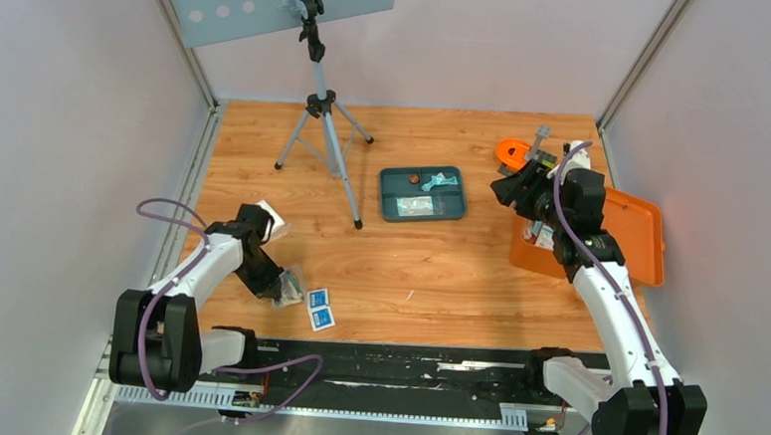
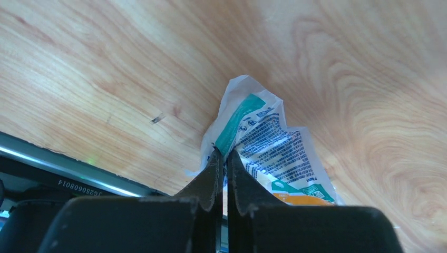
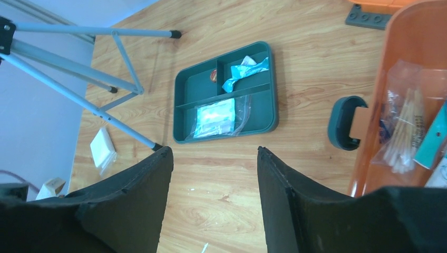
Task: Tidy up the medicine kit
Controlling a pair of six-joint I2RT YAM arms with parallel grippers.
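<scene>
A teal compartment tray [image 1: 391,191] sits mid-table, holding a clear packet and a small teal wrapper; it also shows in the right wrist view [image 3: 184,92]. My left gripper [image 1: 280,290] is shut on a crinkled white packet with teal and blue print [image 2: 269,142], low over the wood near the front left. Two small blue sachets [image 1: 320,308] lie beside it. My right gripper [image 3: 213,153] is open and empty, raised over the table left of the orange tray [image 1: 640,226], which holds a bag of cotton swabs [image 3: 406,132].
A tripod [image 1: 322,124] stands at the back left of the teal tray. A white gauze pad [image 1: 274,219] lies by the left arm. An orange tape roll [image 1: 513,150] and a dark teal loop-shaped handle sit near the orange tray.
</scene>
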